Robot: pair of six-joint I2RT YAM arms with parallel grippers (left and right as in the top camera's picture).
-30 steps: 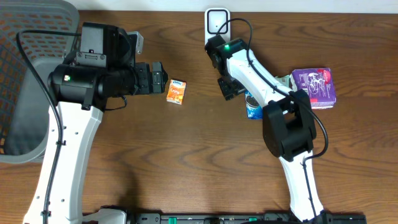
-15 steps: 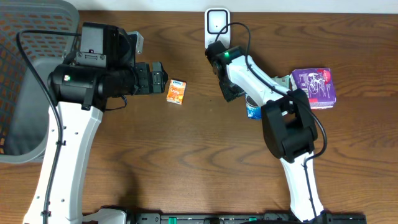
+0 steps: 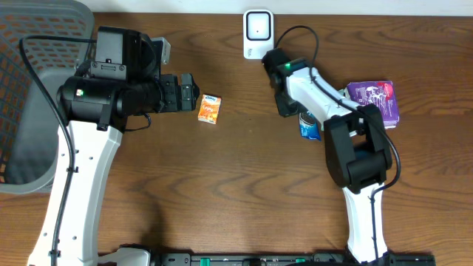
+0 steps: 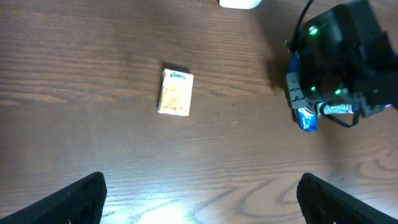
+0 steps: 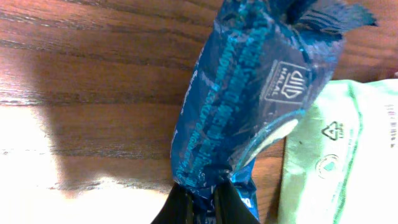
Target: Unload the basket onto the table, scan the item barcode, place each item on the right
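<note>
**Item.** Showed one crinkled, glossy blue foil packet (image 5: pixel 242 106), printed with paler blue lettering and a small white emblem, with a serrated crimp at its far end. Sat right of centre over the brown wooden table (image 3: pixel 222 192), below and to the right of the white rectangular scanner (image 3: pixel 256 31) at the far edge. Bordered a pale green plastic pouch (image 5: pixel 336 162) on one side. Could not tell whether resting on the wood or lifted just clear of it. No barcode made out on the visible face.

**Grippers.** Pinched around its middle by the right gripper (image 5: pixel 200 202), fingers closed tight with only foil between them. Left gripper (image 3: pixel 192 93) spread as wide as it goes, dark fingers (image 4: pixel 78 199) at opposite lower corners of the left wrist view, holding nothing. Hung above bare wood, near a small orange printed carton (image 3: pixel 209 108) and well apart from the packet.

**Count.**
- One blue foil packet.
- One orange carton, lying flat and alone left of centre.
- One pale green pouch.
- One purple printed box (image 3: pixel 373 103) at the right side, just beyond the pouch.
- One white scanner.
- One grey mesh basket (image 3: pixel 29 148) at the left edge.
- Two arms, each with one gripper.
</note>
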